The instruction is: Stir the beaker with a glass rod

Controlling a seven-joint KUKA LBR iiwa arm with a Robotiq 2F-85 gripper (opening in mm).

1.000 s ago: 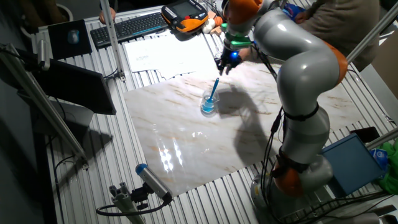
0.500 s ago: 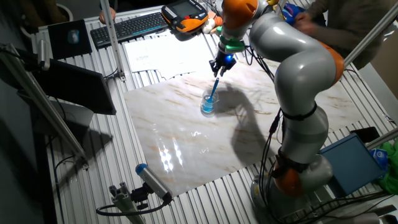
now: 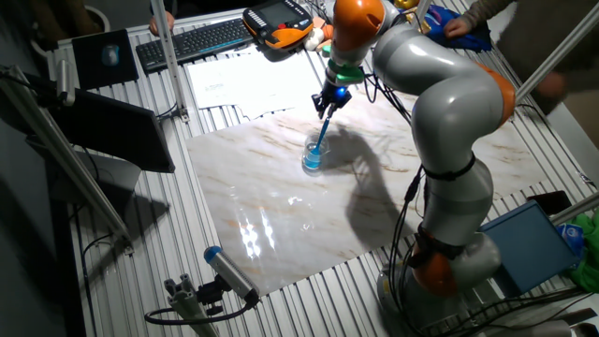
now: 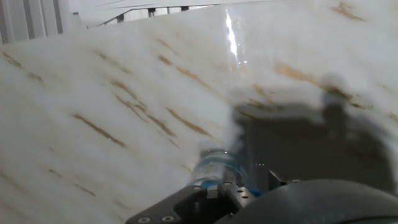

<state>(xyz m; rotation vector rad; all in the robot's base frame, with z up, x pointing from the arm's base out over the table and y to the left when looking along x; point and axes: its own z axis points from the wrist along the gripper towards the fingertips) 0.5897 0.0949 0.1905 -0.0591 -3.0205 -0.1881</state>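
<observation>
Beaker (image 3: pixel 313 160) mid marble slab (image 3: pixel 271 215), blue liquid inside | glass rod (image 3: pixel 320 136) stands tilted in it | gripper (image 3: pixel 329 105) at the rod's top; we cannot tell finger state | we judge: rod placed, stirring remains.

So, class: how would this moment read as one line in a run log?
phase: reaching for rod | gripper: at top of glass rod, grasp unclear | rod: leaning in beaker | beaker: upright on marble slab
</observation>
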